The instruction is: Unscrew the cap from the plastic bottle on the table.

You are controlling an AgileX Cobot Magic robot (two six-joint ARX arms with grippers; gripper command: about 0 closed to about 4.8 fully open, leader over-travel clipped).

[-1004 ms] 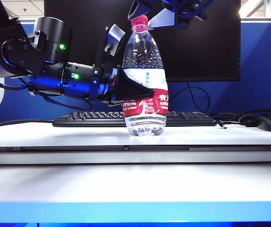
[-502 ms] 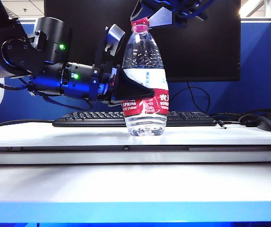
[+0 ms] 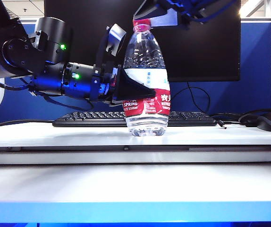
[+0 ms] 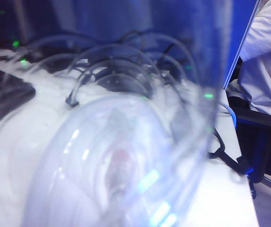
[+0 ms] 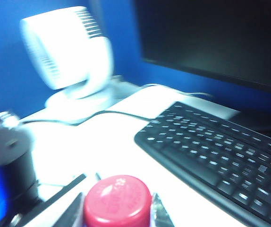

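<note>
Across the back of the desk (image 3: 41,135), a long flat white slab with a pale front edge, runs a black keyboard (image 3: 93,118) before a dark monitor (image 3: 206,47), and the bottle (image 3: 146,80) stands upright just in front of the keyboard, about midway between the desk's left and right edges. It is a slim clear plastic bottle, ribbed near the base, with a glossy white-and-red label. The left gripper (image 3: 133,90) reaches in level from the left side and is clamped on the bottle at label height, its dark wedge-shaped fingers (image 3: 135,91) pressed on the label; I judge this grip is there to keep the body from spinning while the top is worked. Its wrist view is filled by the bottle's blurred curved wall (image 4: 126,156), so the jaws themselves do not show there. The right gripper (image 3: 142,18) hangs above the bottle from the upper right, its pale fingers (image 3: 163,18) set either side of the cap (image 3: 141,23). In the right wrist view the cap (image 5: 117,201) is a small round red-pink disc with a smooth domed top, and the fingers (image 5: 158,210) sit narrowly against its two sides, apparently gripping it, placed so a wrist turn could loosen the thread. The cap sits on the neck, not yet off.
</note>
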